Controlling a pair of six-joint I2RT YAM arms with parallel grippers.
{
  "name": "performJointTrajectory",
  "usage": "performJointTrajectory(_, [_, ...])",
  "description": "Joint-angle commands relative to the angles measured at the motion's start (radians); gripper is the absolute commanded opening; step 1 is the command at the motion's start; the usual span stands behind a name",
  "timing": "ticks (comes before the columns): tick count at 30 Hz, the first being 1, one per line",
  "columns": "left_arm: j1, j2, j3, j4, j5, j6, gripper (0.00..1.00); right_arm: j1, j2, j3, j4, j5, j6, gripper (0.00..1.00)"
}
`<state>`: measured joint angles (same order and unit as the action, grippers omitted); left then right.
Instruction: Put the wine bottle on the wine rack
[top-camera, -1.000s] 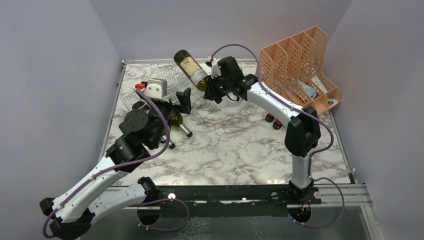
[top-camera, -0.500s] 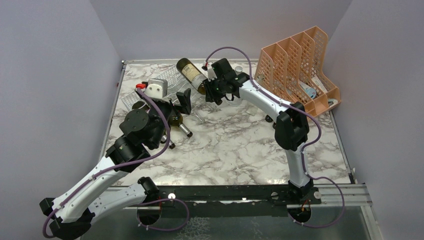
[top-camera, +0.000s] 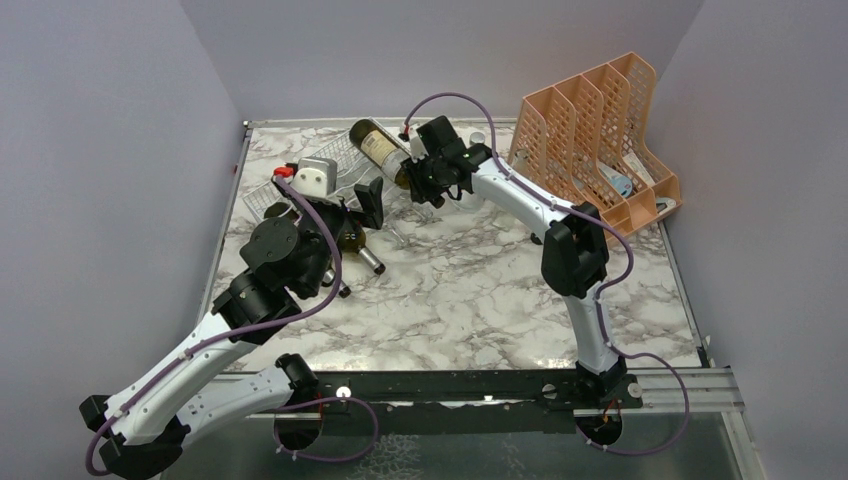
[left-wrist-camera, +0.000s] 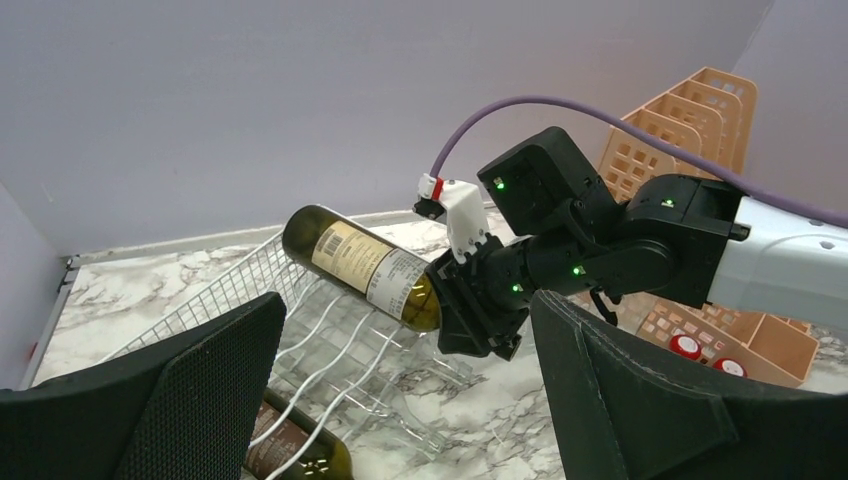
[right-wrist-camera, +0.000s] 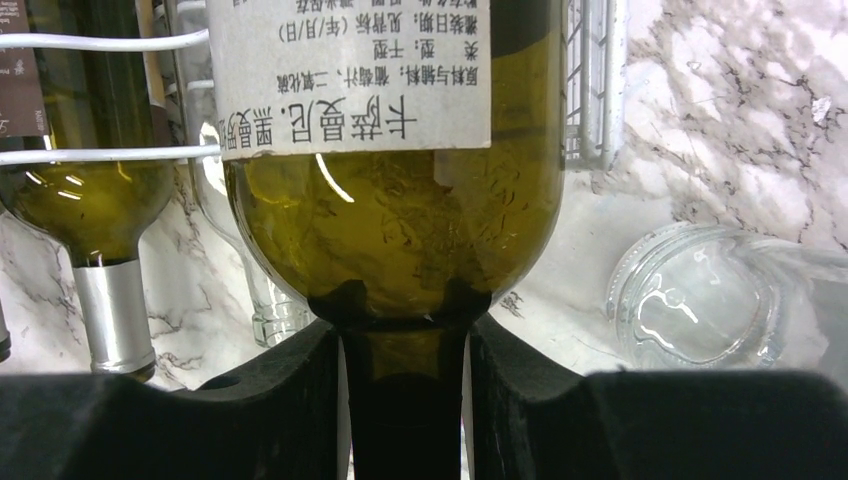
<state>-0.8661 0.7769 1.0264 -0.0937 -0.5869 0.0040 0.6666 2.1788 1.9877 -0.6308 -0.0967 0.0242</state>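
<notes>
My right gripper (top-camera: 418, 175) is opening around the neck of a green wine bottle (top-camera: 378, 146) with a cream label. The bottle lies tilted, base up and to the left, on the white wire wine rack (top-camera: 338, 163). In the right wrist view the black fingers (right-wrist-camera: 290, 385) loosen around the neck below the bottle's shoulder (right-wrist-camera: 400, 240). In the left wrist view the bottle (left-wrist-camera: 360, 265) rests on the rack's cradles (left-wrist-camera: 300, 345). A second dark bottle (top-camera: 354, 243) lies at the rack's lower edge. My left gripper (left-wrist-camera: 410, 420) is open and empty, near the rack's front.
A peach perforated file holder (top-camera: 598, 125) stands at the back right, with small items in its slots. A clear glass jar (right-wrist-camera: 695, 300) and a clear glass bottle (right-wrist-camera: 262, 300) lie on the marble table (top-camera: 470, 290) beside the rack. Purple walls enclose the table.
My right arm has carried the bottle a little way down, onto the rack. The left arm has not moved.
</notes>
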Motion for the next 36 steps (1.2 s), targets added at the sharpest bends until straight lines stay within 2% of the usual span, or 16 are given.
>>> performJointTrajectory(1, [-0.001, -0.020, 0.020, 0.017, 0.035, 0.005, 0.99, 0.003, 0.004, 0.067, 0.085, 0.043, -0.011, 0.43])
performJointTrajectory(13, [-0.002, -0.023, 0.015, 0.002, 0.039, 0.005, 0.99, 0.002, 0.015, 0.087, 0.108, 0.057, 0.037, 0.44])
performJointTrajectory(20, [-0.001, -0.029, 0.012, 0.001, 0.039, 0.005, 0.99, 0.003, -0.041, 0.057, 0.123, 0.084, 0.052, 0.56])
performJointTrajectory(30, [-0.002, -0.034, 0.012, 0.002, 0.052, -0.005, 0.99, 0.003, -0.240, -0.069, 0.202, 0.143, 0.069, 0.63])
performJointTrajectory(36, [-0.001, -0.036, 0.007, 0.015, 0.079, -0.016, 0.99, 0.002, -0.454, -0.302, 0.320, 0.285, 0.067, 0.68])
